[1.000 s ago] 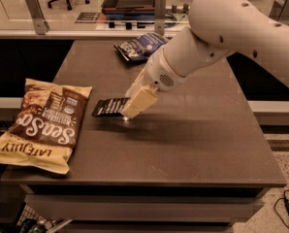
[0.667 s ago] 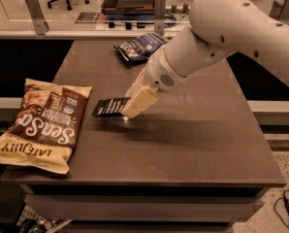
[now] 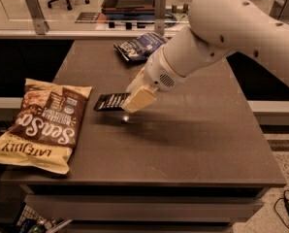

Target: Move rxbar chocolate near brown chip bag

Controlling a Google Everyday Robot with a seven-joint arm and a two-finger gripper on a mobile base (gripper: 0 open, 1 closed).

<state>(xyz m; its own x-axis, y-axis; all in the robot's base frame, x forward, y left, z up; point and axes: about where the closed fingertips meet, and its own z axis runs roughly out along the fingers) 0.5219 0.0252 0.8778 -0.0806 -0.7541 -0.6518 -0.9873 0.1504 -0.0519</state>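
Barely anything has shifted: the rxbar chocolate (image 3: 109, 101) and the gripper (image 3: 138, 100) sit a touch higher in view than a second ago. The jaws are opening at its right end, letting it go onto the bench (image 3: 193, 144), near the brown chip bag (image 3: 43, 125) but apart. Release looks under way beside the bag.

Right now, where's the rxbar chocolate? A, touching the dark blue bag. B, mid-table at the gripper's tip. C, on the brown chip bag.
B: the rxbar chocolate is mid-table by the gripper, apart from the brown chip bag, with the dark blue bag farther back.
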